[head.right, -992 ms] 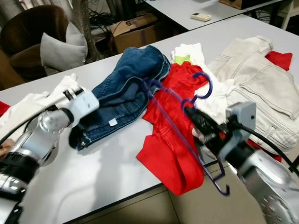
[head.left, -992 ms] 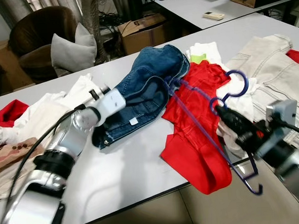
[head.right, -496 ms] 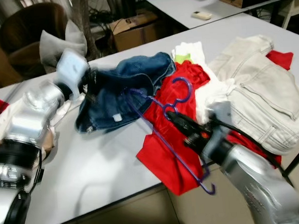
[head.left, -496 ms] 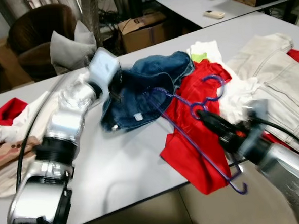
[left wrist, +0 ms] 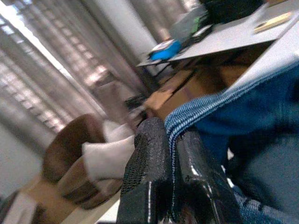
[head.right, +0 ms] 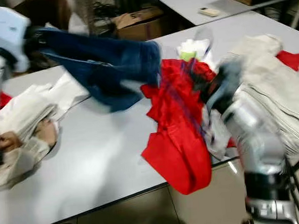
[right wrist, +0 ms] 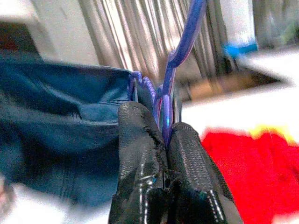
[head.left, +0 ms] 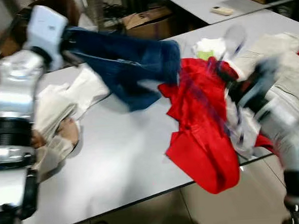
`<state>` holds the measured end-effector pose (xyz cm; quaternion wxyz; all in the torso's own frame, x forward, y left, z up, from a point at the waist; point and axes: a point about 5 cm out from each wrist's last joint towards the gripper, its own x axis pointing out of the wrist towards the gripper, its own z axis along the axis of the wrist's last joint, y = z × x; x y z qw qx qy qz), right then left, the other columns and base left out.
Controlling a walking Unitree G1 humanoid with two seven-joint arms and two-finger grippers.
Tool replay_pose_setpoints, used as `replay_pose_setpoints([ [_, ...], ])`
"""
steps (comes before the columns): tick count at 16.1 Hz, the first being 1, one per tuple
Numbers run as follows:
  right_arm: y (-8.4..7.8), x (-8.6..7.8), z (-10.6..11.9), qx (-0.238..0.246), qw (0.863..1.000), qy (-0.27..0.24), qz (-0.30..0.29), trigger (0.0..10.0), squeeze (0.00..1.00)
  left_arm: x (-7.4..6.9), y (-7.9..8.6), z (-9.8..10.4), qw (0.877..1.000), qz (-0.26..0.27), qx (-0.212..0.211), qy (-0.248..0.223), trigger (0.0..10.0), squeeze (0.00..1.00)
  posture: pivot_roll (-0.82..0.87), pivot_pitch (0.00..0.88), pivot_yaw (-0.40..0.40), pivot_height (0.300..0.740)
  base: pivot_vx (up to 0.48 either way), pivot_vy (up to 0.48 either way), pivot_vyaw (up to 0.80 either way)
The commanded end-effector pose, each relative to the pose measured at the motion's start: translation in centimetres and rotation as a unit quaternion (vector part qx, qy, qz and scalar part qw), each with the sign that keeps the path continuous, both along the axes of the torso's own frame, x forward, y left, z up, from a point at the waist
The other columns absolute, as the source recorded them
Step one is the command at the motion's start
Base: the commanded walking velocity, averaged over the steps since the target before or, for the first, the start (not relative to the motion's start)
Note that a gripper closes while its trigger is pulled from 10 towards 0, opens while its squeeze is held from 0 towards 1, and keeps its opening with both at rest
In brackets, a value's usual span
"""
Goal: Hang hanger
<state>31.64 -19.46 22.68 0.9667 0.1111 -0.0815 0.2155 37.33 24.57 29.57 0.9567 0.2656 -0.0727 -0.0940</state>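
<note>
My left gripper is raised at the upper left, above the table's far edge. The left wrist view shows it shut on the hem of the blue jeans. The jeans hang stretched from it toward the red garment. My right gripper is shut on the purple hanger, whose end reaches into the jeans. In the eye views the right arm is blurred over the red garment. The hanger there is only a faint purple streak.
The white table carries cream clothes at the left and a beige jacket at the right. Its front edge has the red garment hanging over it. A cardboard box and a second table with a remote stand behind.
My left gripper has lifted the jeans up and to the left, off the table. My right arm has swung the hanger up toward the jeans. The view has shifted and blurred.
</note>
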Motion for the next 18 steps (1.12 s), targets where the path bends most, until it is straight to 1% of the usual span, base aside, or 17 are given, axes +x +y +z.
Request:
replay_pose_setpoints([
  [1,-0.2,-0.4,1.5,0.018,0.999,-0.035,0.007,10.0,0.00,-0.5,1.0,0.3,1.000,0.009,-0.001,-0.002,0.0,0.00,-0.14,0.000,0.130,0.719,0.000,0.000,0.00],
  [3,0.8,-0.7,-2.2,-0.035,0.998,0.039,0.038,10.0,0.00,-1.4,-2.1,-2.7,0.997,-0.071,0.000,0.035,0.0,0.00,-0.14,0.000,0.121,0.719,0.000,0.000,0.00],
  [4,1.0,-0.8,-2.8,-0.044,0.997,0.051,0.042,10.0,0.00,-1.4,-2.6,-3.1,0.996,-0.081,-0.003,0.040,0.0,0.00,-0.14,0.000,0.120,0.719,0.000,0.000,0.00],
  [5,1.1,-1.0,-3.8,-0.049,0.996,0.070,0.037,10.0,0.00,-1.9,-4.3,-4.3,0.990,-0.123,-0.003,0.062,0.0,0.00,-0.14,0.000,0.121,0.719,0.000,0.000,0.00],
  [6,1.2,-1.1,-4.1,-0.044,0.996,0.076,0.034,10.0,0.00,-2.5,-5.6,-5.4,0.984,-0.158,0.003,0.085,0.0,0.00,-0.14,0.000,0.123,0.719,0.000,0.000,0.00],
  [7,1.1,-1.3,-4.4,-0.038,0.995,0.083,0.035,10.0,0.00,-3.3,-6.6,-6.5,0.976,-0.187,0.017,0.111,0.0,0.00,-0.14,0.000,0.126,0.719,0.000,0.000,0.00],
  [8,1.1,-1.5,-4.9,-0.038,0.995,0.090,0.033,10.0,0.00,-4.1,-7.2,-7.5,0.968,-0.207,0.039,0.135,0.0,0.00,-0.14,0.000,0.129,0.719,0.000,0.000,0.00],
  [9,1.1,-1.8,-5.1,-0.041,0.994,0.092,0.033,10.0,0.00,-4.5,-7.1,-8.1,0.965,-0.209,0.057,0.148,0.0,0.00,-0.14,0.000,0.131,0.719,0.000,0.000,0.00],
  [10,1.1,-2.1,-5.3,-0.039,0.994,0.093,0.032,10.0,0.00,-4.6,-6.9,-8.8,0.964,-0.198,0.077,0.159,0.0,0.00,-0.14,0.000,0.131,0.719,0.000,0.000,0.00],
  [11,1.1,-2.3,-5.4,-0.036,0.995,0.092,0.032,10.0,0.00,-4.8,-6.2,-9.7,0.960,-0.184,0.108,0.182,8.4,0.00,-0.15,0.000,0.136,0.719,0.000,0.000,0.00],
  [12,1.3,-2.6,-5.4,-0.032,0.995,0.090,0.033,10.0,0.00,-5.2,-5.4,-10.5,0.949,-0.177,0.139,0.220,10.0,0.26,-0.15,0.000,0.141,0.719,0.000,0.000,0.00],
  [13,1.3,-2.6,-5.4,-0.031,0.995,0.089,0.033,10.0,0.00,-5.4,-5.1,-10.9,0.944,-0.178,0.145,0.236,10.0,0.26,-0.15,0.000,0.141,0.719,0.000,0.000,0.00],
  [14,1.5,-2.8,-5.4,-0.025,0.995,0.086,0.035,10.0,0.00,-5.9,-4.4,-11.6,0.927,-0.179,0.186,0.271,10.0,1.00,-0.15,0.000,0.145,0.719,0.000,0.000,0.00],
  [15,1.8,-2.9,-5.4,-0.021,0.996,0.084,0.037,10.0,0.00,-6.4,-3.8,-12.2,0.907,-0.185,0.230,0.302,10.0,1.00,-0.15,0.000,0.144,0.719,0.000,0.000,0.00],
  [16,1.9,-2.9,-5.4,-0.019,0.996,0.083,0.038,10.0,0.00,-6.6,-3.6,-12.4,0.900,-0.189,0.239,0.312,10.0,1.00,-0.15,0.000,0.144,0.719,0.000,0.000,0.00],
  [17,2.2,-3.0,-5.1,-0.016,0.996,0.078,0.043,10.0,0.00,-7.2,-4.1,-12.6,0.891,-0.234,0.204,0.331,10.0,1.00,-0.15,0.000,0.144,0.719,0.000,0.000,0.00],
  [18,2.3,-3.1,-5.0,-0.016,0.996,0.076,0.047,10.0,0.00,-7.5,-4.9,-11.9,0.894,-0.269,0.158,0.322,10.0,1.00,-0.15,0.000,0.143,0.719,0.000,0.000,0.00],
])
